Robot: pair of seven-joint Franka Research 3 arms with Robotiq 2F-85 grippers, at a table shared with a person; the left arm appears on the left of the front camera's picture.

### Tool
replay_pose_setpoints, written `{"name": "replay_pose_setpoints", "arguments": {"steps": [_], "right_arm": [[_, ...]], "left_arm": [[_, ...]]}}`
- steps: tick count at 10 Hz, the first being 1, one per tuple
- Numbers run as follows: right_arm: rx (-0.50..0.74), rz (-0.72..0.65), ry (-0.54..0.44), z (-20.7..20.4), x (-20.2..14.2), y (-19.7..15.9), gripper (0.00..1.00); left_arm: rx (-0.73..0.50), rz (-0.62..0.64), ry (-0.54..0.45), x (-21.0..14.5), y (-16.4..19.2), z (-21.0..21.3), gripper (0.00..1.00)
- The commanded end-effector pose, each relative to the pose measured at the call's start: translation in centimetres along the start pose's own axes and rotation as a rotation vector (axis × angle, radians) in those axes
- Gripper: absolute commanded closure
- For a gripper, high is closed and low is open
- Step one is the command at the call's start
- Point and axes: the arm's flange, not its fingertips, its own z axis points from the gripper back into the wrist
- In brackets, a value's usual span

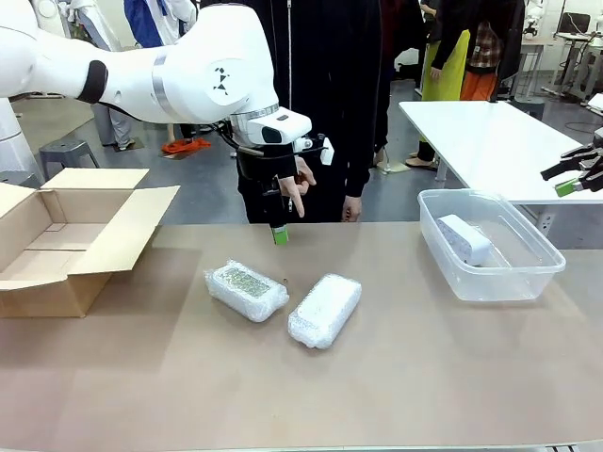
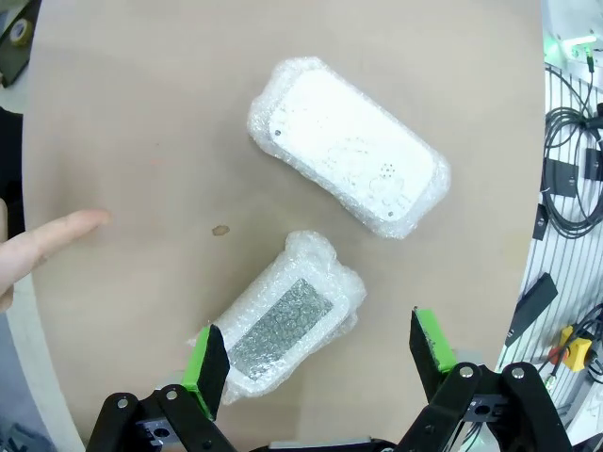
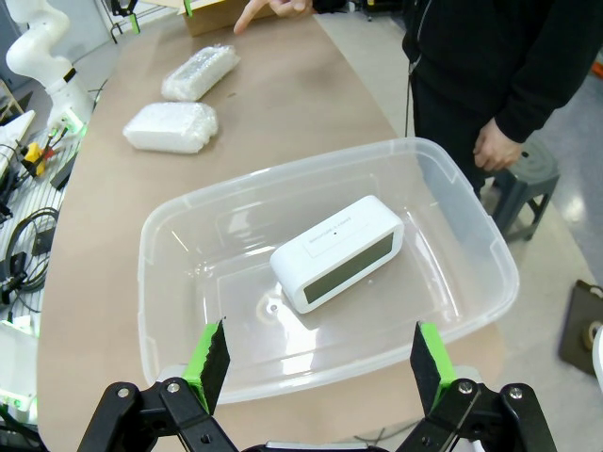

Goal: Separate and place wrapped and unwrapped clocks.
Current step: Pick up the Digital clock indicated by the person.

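Two wrapped clocks in bubble wrap lie side by side mid-table, one left of the other. My left gripper hangs open just behind them. Looking down its fingers, the nearer wrapped clock lies below, between the green pads, and the second lies farther off. The unwrapped clock lies in a clear plastic bin at the right. My right gripper stands open above the near rim of the bin, holding nothing, with the bare white clock on the bin's floor.
An open cardboard box sits at the table's left edge. A person stands at the far side, one hand pointing a finger down at the table near my left gripper. My right gripper is at the far right.
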Motion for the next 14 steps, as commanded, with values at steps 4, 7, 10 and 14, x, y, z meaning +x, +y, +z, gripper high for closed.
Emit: {"name": "replay_pose_setpoints", "arguments": {"steps": [4, 7, 10, 14], "right_arm": [[-0.003, -0.001, -0.001, -0.07, 0.0, 0.01, 0.0], [-0.003, -0.001, -0.001, -0.07, 0.0, 0.01, 0.0], [-0.003, -0.001, -0.001, -0.07, 0.0, 0.01, 0.0], [-0.003, -0.001, -0.001, -0.07, 0.0, 0.01, 0.0]], "left_arm": [[0.005, -0.002, 0.029, 0.7, -0.19, 0.65, 0.0], [-0.007, -0.009, 0.002, 0.44, -0.24, 0.55, 0.0], [-0.007, -0.009, 0.002, 0.44, -0.24, 0.55, 0.0], [-0.007, -0.009, 0.002, 0.44, -0.24, 0.55, 0.0]]}}
